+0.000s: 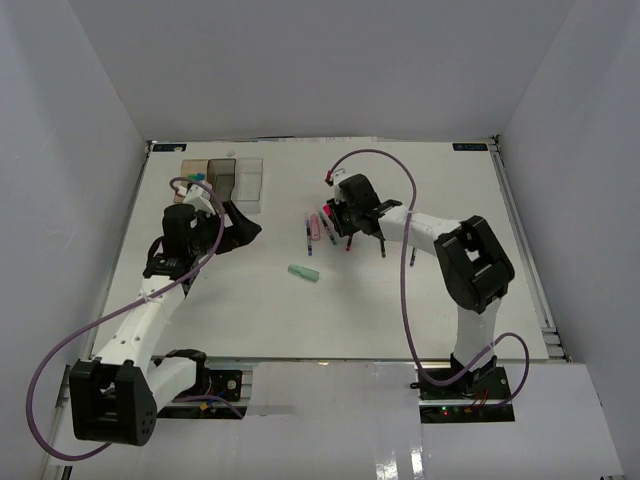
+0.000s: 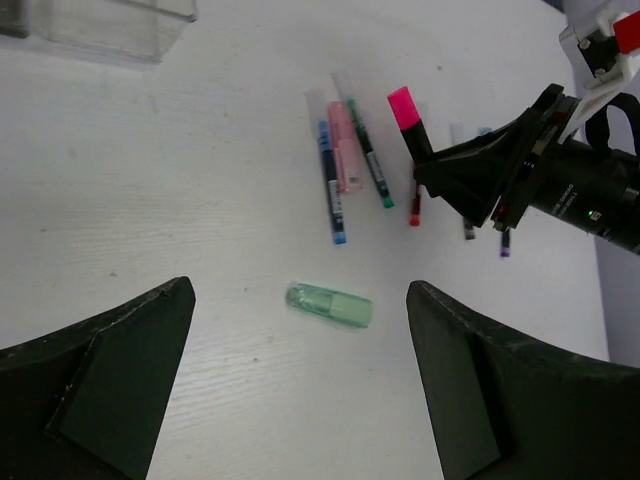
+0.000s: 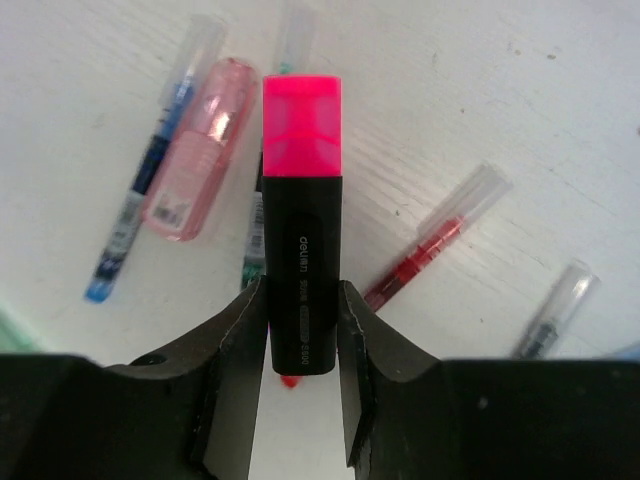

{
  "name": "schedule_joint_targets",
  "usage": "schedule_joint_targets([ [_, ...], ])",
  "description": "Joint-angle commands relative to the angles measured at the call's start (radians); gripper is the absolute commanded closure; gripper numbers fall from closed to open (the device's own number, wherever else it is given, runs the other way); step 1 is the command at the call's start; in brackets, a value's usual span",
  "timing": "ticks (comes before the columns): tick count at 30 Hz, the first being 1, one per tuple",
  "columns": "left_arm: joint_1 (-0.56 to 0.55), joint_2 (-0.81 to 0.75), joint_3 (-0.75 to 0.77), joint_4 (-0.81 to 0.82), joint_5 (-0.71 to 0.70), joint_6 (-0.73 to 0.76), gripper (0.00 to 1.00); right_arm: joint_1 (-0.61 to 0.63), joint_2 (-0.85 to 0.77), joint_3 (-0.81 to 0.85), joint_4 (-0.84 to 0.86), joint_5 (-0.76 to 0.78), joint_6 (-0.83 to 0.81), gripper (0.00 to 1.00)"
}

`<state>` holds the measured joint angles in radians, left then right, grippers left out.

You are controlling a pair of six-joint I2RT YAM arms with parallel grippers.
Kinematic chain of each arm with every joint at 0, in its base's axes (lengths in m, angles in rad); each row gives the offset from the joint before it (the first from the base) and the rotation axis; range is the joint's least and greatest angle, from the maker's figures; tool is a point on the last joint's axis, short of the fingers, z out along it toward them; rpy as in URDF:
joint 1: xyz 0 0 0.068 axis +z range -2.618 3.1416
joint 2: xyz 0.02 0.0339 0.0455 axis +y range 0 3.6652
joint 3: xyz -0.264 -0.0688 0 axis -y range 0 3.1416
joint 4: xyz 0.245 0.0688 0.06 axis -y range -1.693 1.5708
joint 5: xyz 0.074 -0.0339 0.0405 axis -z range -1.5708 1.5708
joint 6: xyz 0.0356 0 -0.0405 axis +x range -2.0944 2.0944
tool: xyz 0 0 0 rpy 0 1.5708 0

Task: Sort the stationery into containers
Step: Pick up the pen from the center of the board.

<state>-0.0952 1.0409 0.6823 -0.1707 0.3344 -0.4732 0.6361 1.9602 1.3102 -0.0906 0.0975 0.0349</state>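
Step in hand, by the look of it: picking one item out of the loose stationery. Right gripper (image 3: 300,305) closed to a narrow gap on the pink-capped highlighter (image 3: 301,200), a stubby, flat-sided black plastic barrel with a glossy translucent hot-pink cap. Black fingers (image 3: 232,340) pressed against both sides of the barrel low down, cap pointing to the top of the right wrist view. Seated squarely, probably a firm hold; off the table or not, hard to tell.

Under and around it on the matt white table (image 1: 400,310), near the centre of the top view:
- a thin blue-ink pen with a clear cap (image 3: 150,170)
- a pastel pink translucent rounded piece (image 3: 195,150) just beside it
- a green-ink pen (image 3: 252,250) half hidden behind the barrel
- a red-ink pen (image 3: 430,245)
- a grey pen (image 3: 555,310) at lower right

A rounded mint-green translucent piece (image 2: 330,305) apart from the cluster, lower centre of the left wrist view.

Left gripper (image 1: 240,228) spread wide, holding nothing, hovering near the row of three joined translucent plastic bins (image 1: 221,165) at upper left of the top view: amber, smoky grey, clear, all thin-walled and glossy.

Next, as a judgement: lift clear of the slim pens, carry leftward to the bins, line up with one narrow compartment, lower, release. Smooth hard plastic, so some risk of slipping or pivoting between the pads.
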Motion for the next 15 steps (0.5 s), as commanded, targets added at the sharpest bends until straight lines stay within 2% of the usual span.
schedule_joint_targets([
  [1, -0.05, -0.015, 0.072, 0.057, 0.029, -0.109, 0.02, 0.017, -0.193, -0.048, 0.055, -0.053, 0.031, 0.75],
  [7, -0.227, 0.033, 0.129, 0.147, -0.067, -0.257, 0.02, 0.088, -0.418, -0.216, 0.153, -0.047, 0.16, 0.74],
  [8, -0.283, 0.059, 0.138, 0.154, -0.119, -0.263, 0.02, 0.094, -0.47, -0.238, 0.17, -0.048, 0.178, 0.73],
  [15, -0.5, 0.192, 0.267, 0.194, -0.32, -0.271, 0.07, 0.149, -0.633, -0.379, 0.288, -0.028, 0.26, 0.71],
])
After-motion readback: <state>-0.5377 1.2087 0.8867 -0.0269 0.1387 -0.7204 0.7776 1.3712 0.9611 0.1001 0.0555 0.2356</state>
